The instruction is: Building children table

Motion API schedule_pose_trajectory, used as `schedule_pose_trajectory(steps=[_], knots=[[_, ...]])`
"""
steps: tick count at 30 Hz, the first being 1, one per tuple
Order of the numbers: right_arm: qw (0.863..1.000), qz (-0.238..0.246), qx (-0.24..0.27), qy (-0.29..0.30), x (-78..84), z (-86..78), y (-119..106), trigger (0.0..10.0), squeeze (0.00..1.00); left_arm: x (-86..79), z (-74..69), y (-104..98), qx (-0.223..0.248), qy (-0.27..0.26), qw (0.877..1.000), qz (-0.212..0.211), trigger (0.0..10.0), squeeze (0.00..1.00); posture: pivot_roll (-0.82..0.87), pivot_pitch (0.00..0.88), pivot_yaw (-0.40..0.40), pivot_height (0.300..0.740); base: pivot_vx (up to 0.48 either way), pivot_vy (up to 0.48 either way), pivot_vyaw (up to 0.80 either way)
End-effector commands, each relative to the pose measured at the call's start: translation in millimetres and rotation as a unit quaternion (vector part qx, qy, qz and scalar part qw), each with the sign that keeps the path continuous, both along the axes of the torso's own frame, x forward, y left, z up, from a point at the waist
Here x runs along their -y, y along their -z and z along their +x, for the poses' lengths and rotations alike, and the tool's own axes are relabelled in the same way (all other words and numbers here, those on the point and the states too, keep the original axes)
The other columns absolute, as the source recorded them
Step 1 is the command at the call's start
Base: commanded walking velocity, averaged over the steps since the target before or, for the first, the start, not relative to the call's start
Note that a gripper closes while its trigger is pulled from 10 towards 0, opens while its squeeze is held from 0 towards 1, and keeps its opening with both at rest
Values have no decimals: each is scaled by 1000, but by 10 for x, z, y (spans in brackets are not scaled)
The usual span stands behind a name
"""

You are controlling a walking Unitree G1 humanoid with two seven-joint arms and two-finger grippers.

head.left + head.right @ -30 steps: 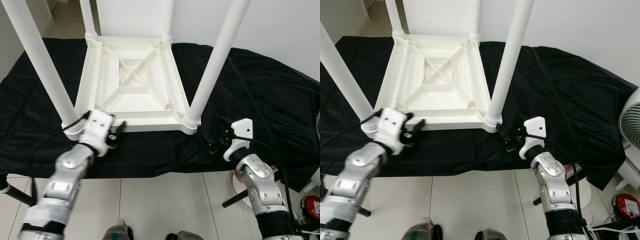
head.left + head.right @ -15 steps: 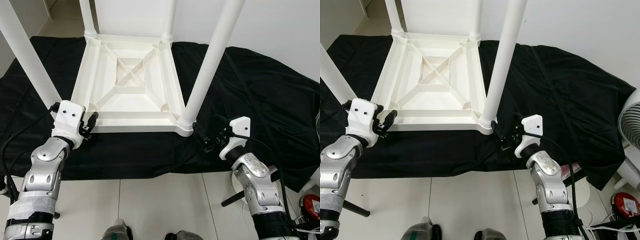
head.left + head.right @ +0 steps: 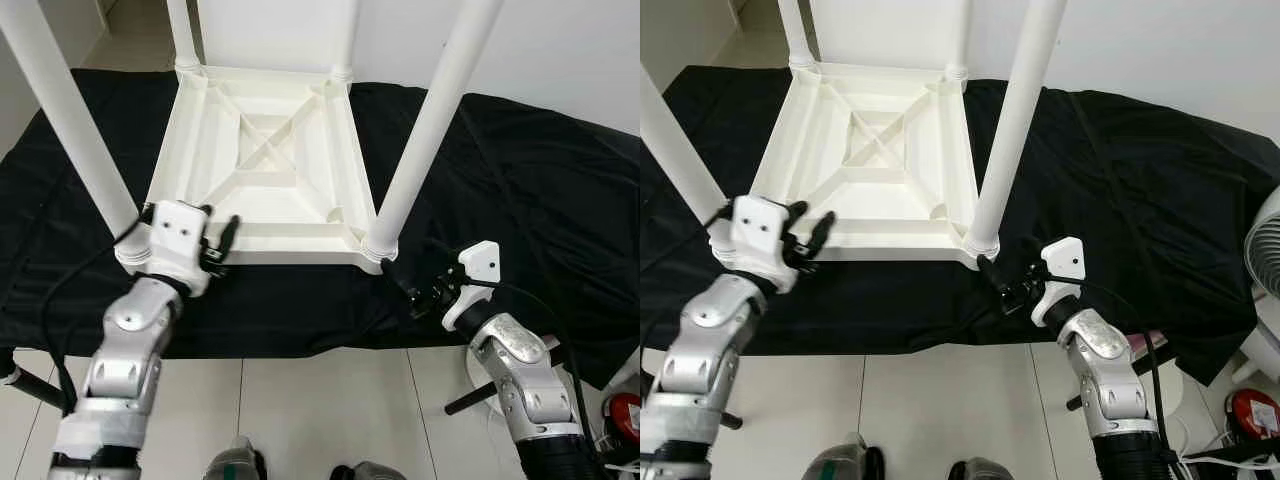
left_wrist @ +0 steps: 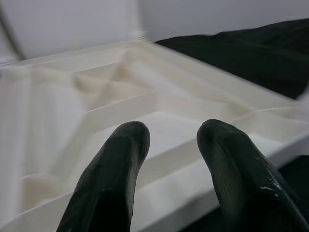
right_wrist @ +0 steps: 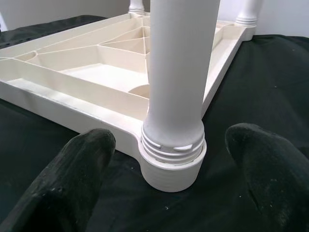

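Spreading its two black fingers wide, the right gripper [image 5: 169,159] brackets the base of the near right leg [image 5: 179,72] without touching it, one finger on either side of the ribbed collar where the leg meets the tabletop. In the head view this gripper [image 3: 412,292] sits at about 4 o'clock from the middle of the upturned white children's table [image 3: 265,160], low over the black cloth [image 3: 520,170]. The left gripper [image 3: 222,240] hovers at about 7 o'clock from that middle, its fingers [image 4: 120,159] parted by a modest gap and empty, pointing over the table's near rim beside the near left leg [image 3: 75,130]. The table lies upside down on the cloth, ribbed underside showing, all four legs standing upward. Pale tiled floor [image 3: 320,410] lies below the cloth's near edge.
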State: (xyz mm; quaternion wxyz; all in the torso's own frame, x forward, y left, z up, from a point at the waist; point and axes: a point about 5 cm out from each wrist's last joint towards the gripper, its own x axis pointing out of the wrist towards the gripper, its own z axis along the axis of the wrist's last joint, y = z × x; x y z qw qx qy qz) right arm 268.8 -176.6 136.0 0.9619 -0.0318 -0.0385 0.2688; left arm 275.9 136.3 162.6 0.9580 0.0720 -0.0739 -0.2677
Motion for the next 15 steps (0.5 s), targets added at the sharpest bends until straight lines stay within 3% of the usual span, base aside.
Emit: schedule_pose_trajectory(steps=[1,2,4,5,6,14,15], knots=[[1000,7,4,-12,-6,-4,-45,10000,1000,113,-57,-32,-6,43,999,-13,10000,0,92,43,-55,740,0,0,0],[1000,-3,12,-10,-28,31,-77,10000,984,258,-99,-139,-6,89,995,-33,10000,0,89,37,-55,740,0,0,0],[1000,-3,12,-10,-28,31,-77,10000,984,258,-99,-139,-6,89,995,-33,10000,0,89,37,-55,740,0,0,0],[1000,-6,17,-10,-48,55,-95,10000,659,318,-122,-180,-6,112,993,-35,10000,0,88,34,-54,740,0,0,0],[1000,-7,22,-7,-67,81,-115,10000,0,361,-141,-207,-5,131,991,-33,10000,0,88,34,-54,740,0,0,0],[999,22,36,1,-239,248,-187,10000,0,483,-211,-273,-5,184,983,-21,10000,0,82,7,-51,740,0,0,0],[998,32,48,12,-356,356,-236,10000,0,554,-254,-282,-14,211,977,-23,10000,0,86,0,-53,740,0,0,0]])
